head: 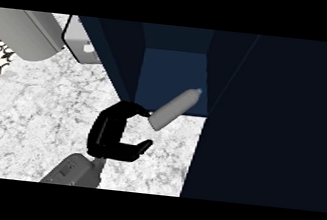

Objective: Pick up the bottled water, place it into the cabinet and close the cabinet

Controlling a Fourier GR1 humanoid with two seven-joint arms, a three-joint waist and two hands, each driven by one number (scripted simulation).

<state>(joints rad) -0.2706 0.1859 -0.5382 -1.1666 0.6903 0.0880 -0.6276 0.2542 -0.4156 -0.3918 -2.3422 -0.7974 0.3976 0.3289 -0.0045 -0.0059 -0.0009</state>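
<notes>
Grey, pale bottled water (174, 107) lay tilted, its cap end poking into the dark-blue cabinet (172, 72) opening and its base out over the marble counter (39, 119). One hand (114, 133) showed at the view's lower left, presumably the left; its fingers were curved wide in a C, fingertip touching or just beside the bottle's base, not wrapped round it. Judgement: the bottle was only partway in. Best to push along its axis until fully inside, keeping clear of the open door (269, 123) at right before swinging it shut. Right hand unseen.
</notes>
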